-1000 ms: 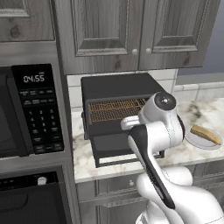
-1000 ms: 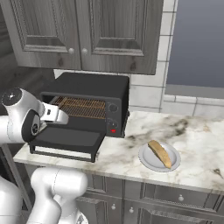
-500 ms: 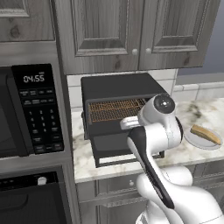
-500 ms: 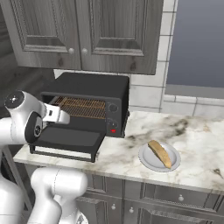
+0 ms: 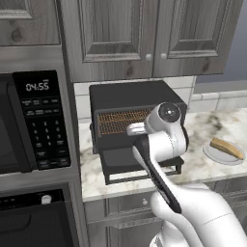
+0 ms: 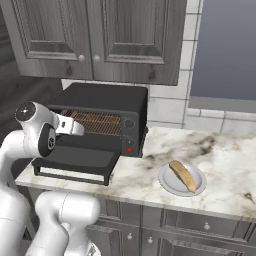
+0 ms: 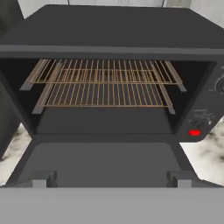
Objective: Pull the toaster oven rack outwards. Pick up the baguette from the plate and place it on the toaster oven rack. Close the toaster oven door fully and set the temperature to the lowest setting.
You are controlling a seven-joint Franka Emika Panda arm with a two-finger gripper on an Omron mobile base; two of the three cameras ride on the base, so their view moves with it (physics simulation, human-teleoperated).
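1. Rack (image 7: 105, 87): it sits inside the oven (image 6: 107, 100), on its side rails, not pulled out past the opening.
2. The door (image 6: 80, 159) lies dropped flat in front of the cavity, so the way in is clear for you.
3. You look to be on the first step: reaching for the rack. The hand view looks straight into the cavity from above the door.
4. The gripper (image 7: 109, 178) has its jaws spread wide and nothing between them; its tips rise over the door, short of the rack's front wire.
5. Next, I judge you need to go forward and slightly up, bring the front wire between the fingers, clamp, then draw straight back along the rails.
6. The baguette (image 6: 182, 175) waits on the plate (image 6: 167, 182), on the counter (image 6: 225, 170) well to the right of the oven; leave it until the rack is out.
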